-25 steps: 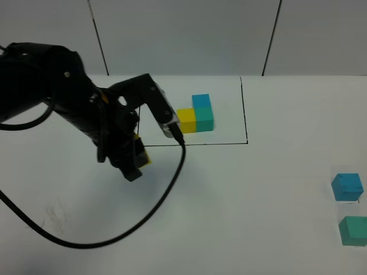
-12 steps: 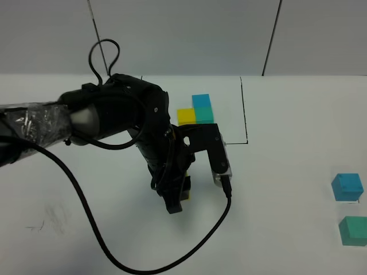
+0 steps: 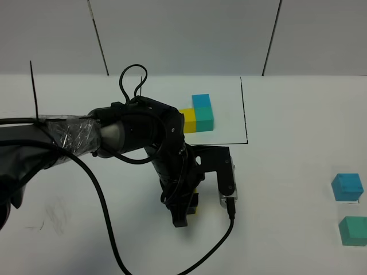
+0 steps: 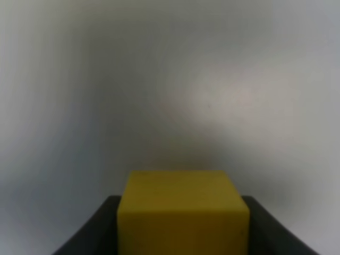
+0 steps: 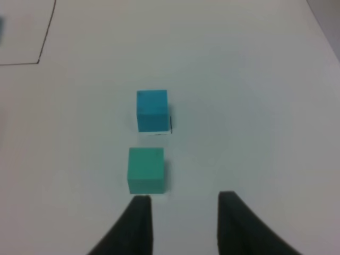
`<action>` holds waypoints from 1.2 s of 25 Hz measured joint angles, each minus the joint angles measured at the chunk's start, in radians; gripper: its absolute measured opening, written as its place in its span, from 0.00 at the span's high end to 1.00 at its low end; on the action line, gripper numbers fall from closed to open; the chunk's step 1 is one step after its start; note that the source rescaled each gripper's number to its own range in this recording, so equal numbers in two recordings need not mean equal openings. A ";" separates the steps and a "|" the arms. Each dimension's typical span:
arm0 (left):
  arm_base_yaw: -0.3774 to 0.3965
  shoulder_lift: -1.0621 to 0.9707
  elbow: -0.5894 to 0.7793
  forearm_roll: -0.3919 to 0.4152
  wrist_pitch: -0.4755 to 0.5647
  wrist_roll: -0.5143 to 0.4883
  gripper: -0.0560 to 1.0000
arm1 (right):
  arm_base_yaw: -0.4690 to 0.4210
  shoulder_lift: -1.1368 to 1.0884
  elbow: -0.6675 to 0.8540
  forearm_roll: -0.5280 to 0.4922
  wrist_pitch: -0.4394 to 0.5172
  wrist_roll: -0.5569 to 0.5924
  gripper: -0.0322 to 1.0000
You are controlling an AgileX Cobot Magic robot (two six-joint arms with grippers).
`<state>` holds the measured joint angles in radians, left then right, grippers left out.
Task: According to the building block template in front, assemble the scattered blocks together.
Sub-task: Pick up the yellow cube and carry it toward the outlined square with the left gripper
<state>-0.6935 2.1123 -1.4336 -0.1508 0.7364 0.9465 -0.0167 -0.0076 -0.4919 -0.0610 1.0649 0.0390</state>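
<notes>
Exterior high: left gripper (image 3: 186, 211) low over white table (image 3: 287, 172), clamped on yellow cube (image 3: 195, 204), near framed template trio (image 3: 196, 117). Sky-blue cube (image 3: 347, 187) and teal-green cube (image 3: 352, 230) far right, apart.
Left wrist: yellow cube pinched between dark fingers (image 4: 93, 234).
Right wrist: right gripper (image 5: 185, 223) fingers spread, well short of teal-green cube.

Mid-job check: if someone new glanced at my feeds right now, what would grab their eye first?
The bulky black arm stretched over the left of the table, left fingers clamped on a yellow cube. Behind it, the joined yellow, green and blue cubes sit inside a drawn black outline. Far right lie a loose blue cube and green cube, with the open right fingers well short of the green one.
</notes>
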 joint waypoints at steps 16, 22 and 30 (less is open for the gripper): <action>-0.001 0.044 -0.008 -0.003 0.007 0.001 0.95 | 0.000 0.000 0.000 0.000 0.000 0.000 0.96; -0.001 0.044 -0.009 -0.003 0.029 0.001 0.93 | 0.000 0.000 0.000 0.000 0.000 0.000 0.96; -0.001 -0.022 -0.009 0.008 0.077 0.001 0.20 | 0.000 0.000 0.000 0.000 0.000 0.000 0.96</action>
<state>-0.6945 2.0901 -1.4423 -0.1424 0.8135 0.9473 -0.0167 -0.0076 -0.4919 -0.0610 1.0649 0.0390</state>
